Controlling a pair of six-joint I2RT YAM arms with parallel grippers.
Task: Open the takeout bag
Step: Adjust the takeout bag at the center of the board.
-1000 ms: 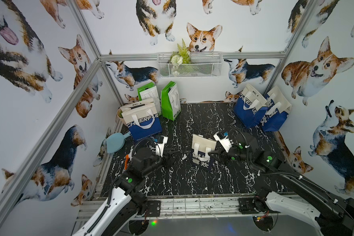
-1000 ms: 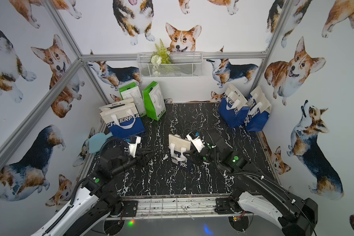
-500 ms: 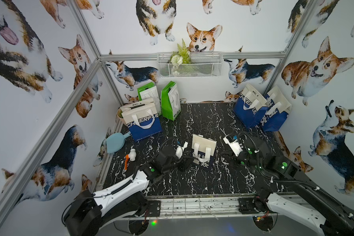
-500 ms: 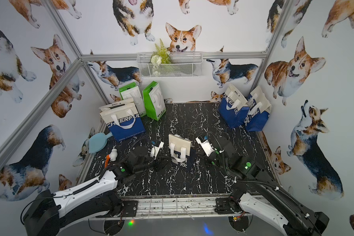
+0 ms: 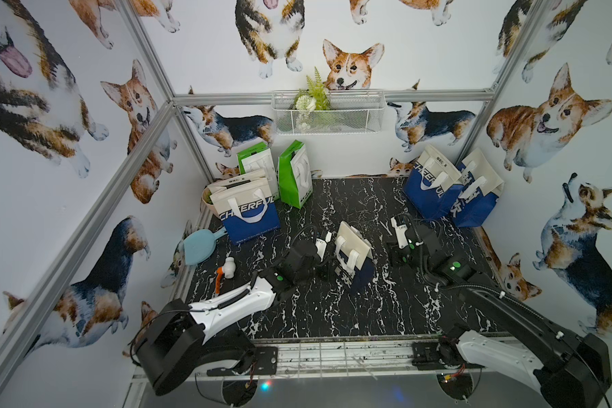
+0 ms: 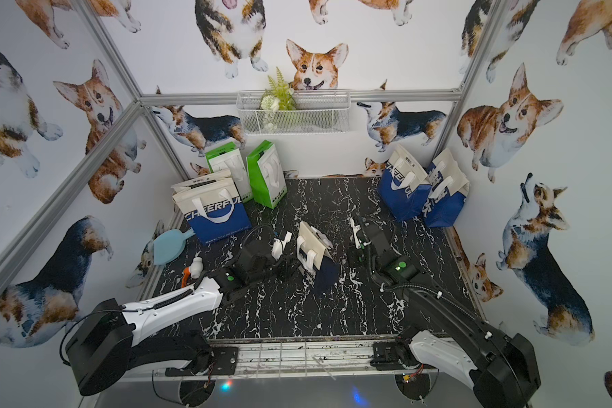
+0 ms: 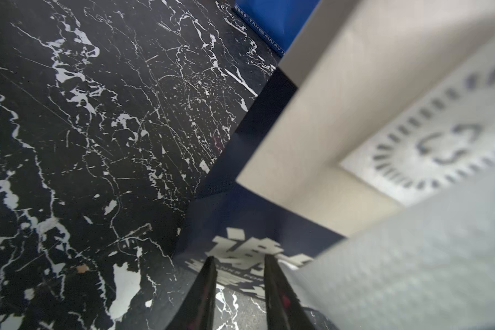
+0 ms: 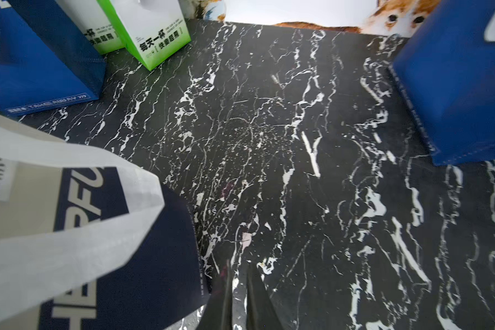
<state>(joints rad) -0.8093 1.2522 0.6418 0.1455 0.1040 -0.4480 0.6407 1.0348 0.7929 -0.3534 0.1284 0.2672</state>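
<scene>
Small takeout bag (image 5: 354,252), cream over navy, white handles; stands tilted on the marble tabletop's (image 5: 333,318) middle.

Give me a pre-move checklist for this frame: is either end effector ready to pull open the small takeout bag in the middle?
1. Takeout bag mouth open: not ok, its top looks flat and closed in both top views.
2. Left end effector open: ok, a gap shows between its fingers.
3. Left end effector gripping the bag: not ok, only table and the bag's lower edge show in the gap.
4. Right end effector at the bag: not ok, nearly shut, empty, over bare table beside it.
5. Bag standing straight: cannot tell, it seems to lean.
6. Room around it: ok, the CHEERFUL bag and green bags stand apart.
</scene>
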